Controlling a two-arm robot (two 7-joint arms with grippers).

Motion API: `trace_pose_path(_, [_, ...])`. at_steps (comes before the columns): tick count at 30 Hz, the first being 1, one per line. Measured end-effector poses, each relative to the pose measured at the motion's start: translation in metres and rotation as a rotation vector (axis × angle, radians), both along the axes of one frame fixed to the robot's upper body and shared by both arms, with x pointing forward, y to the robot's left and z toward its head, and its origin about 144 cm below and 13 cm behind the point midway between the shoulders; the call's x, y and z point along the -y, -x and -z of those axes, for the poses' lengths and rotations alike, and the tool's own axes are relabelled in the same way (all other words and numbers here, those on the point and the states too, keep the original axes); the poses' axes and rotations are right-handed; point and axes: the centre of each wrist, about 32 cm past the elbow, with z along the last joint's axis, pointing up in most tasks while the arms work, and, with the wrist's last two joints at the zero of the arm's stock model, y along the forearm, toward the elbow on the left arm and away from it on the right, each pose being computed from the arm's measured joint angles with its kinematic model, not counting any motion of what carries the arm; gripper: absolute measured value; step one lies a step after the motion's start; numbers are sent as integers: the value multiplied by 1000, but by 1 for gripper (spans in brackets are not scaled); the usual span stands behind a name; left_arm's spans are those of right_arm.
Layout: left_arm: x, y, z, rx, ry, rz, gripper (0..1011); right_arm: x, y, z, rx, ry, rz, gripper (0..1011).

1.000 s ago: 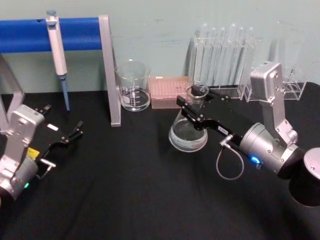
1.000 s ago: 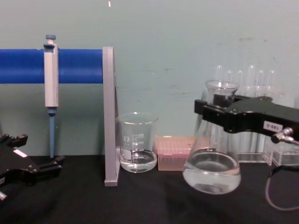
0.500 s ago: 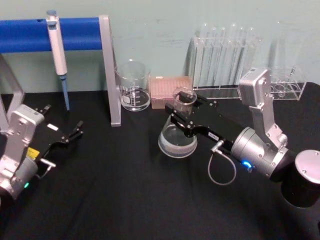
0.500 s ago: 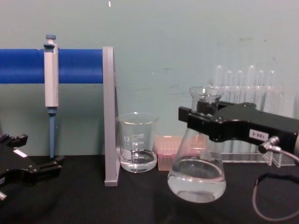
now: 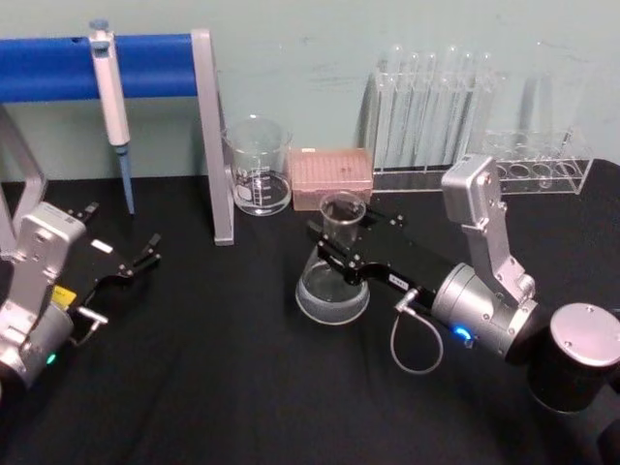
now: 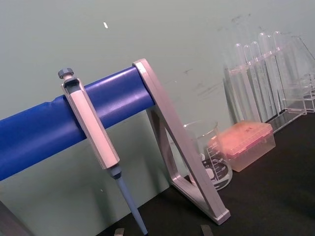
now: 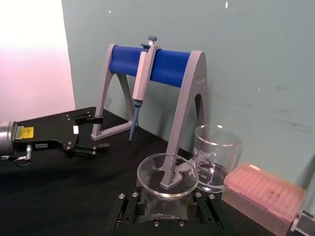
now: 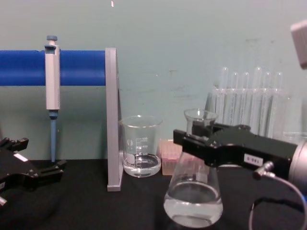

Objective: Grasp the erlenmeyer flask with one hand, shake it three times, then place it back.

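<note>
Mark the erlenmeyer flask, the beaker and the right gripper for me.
erlenmeyer flask (image 5: 332,289): head view, wide base holding the liquid.
beaker (image 5: 259,184): head view, front glass wall.
right gripper (image 5: 331,249): head view, midway between its fingertips, at the flask's neck.

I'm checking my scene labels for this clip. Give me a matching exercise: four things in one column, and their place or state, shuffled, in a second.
Things:
1. erlenmeyer flask
2. pipette
3. beaker
4. left gripper

Places or states:
A. hangs on the blue-barred stand
B. open, holding nothing, on the robot's left
C. neck clamped in the right gripper
D. stands beside the pink tip box

Pairs: 1-C, 2-A, 3-D, 4-B
</note>
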Motion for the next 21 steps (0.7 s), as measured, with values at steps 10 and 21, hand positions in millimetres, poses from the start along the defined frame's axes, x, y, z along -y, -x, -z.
trace_pose_path(10, [0, 0, 0, 0, 0, 0, 1001, -5, -5, 10, -25, 2, 3, 456])
trace_pose_path(21, [0, 0, 0, 0, 0, 0, 1001, -8, -8, 19, -45, 12, -7, 456])
